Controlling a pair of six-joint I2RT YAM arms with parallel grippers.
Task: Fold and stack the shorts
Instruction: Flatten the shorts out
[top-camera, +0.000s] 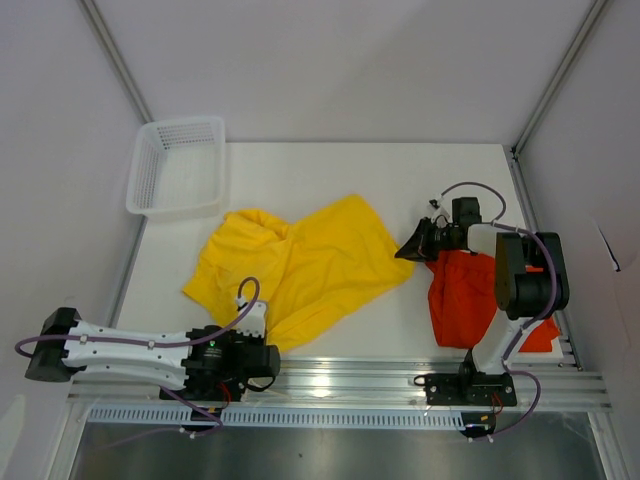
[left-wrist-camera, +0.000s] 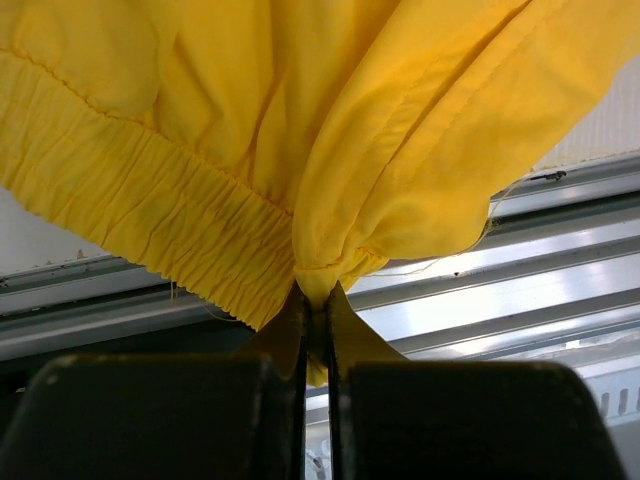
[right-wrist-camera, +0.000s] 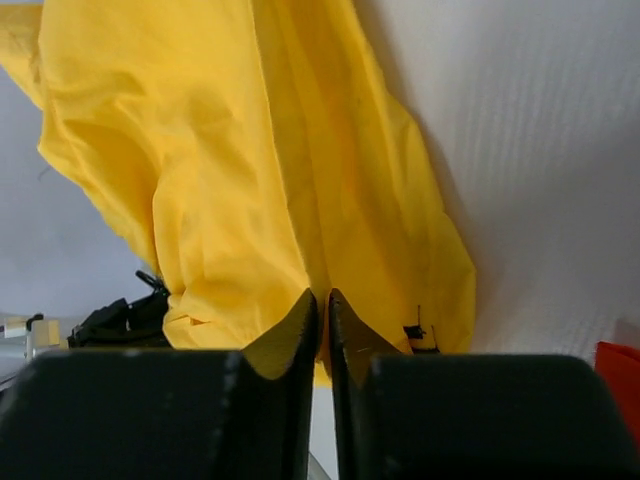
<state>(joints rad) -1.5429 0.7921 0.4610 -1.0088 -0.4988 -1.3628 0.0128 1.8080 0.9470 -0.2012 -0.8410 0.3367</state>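
yellow shorts (top-camera: 300, 265) spread out, left gripper (top-camera: 250, 312) at near edge, right gripper (top-camera: 410, 250) at right corner, orange-red shorts (top-camera: 463, 300) at right

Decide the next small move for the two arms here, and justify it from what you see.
Probably raise both grippers a little and draw them apart. The left gripper pinches the yellow shorts at the elastic waistband, the right gripper pinches their other side, and the cloth lies crumpled, not yet flat for folding.
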